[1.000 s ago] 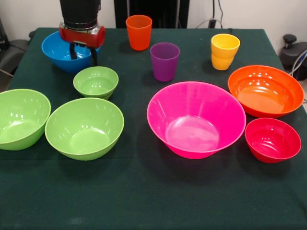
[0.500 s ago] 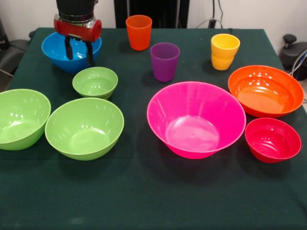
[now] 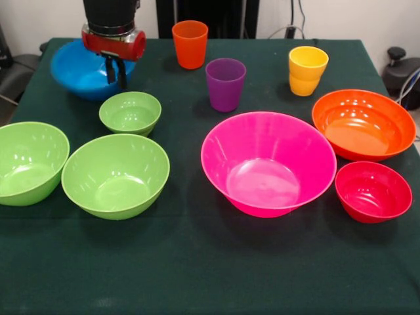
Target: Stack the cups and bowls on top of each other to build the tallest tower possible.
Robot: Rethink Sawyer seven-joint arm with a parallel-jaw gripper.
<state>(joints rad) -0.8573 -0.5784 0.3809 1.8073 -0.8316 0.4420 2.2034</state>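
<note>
Tool (image 3: 116,67) clenched on the rim of the tilted blue bowl (image 3: 79,69) at the tabletop's (image 3: 197,275) 11 o'clock corner: light, stiff, slippery plastic, best pinched at the rim.

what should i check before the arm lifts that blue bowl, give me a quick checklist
1. Gripper closed on the blue bowl rim: ok, fingers pinched together at the rim.
2. Bowl level in the grip: not ok, it tilts toward the camera.
3. Bowl off the table: cannot tell.
4. Small green bowl clear of the blue bowl: ok, a gap shows between them.
5. Orange cup upright and apart from the arm: ok.
6. Any tower started: not ok, all bowls and cups sit apart, except the yellow cup, maybe two nested.
</note>
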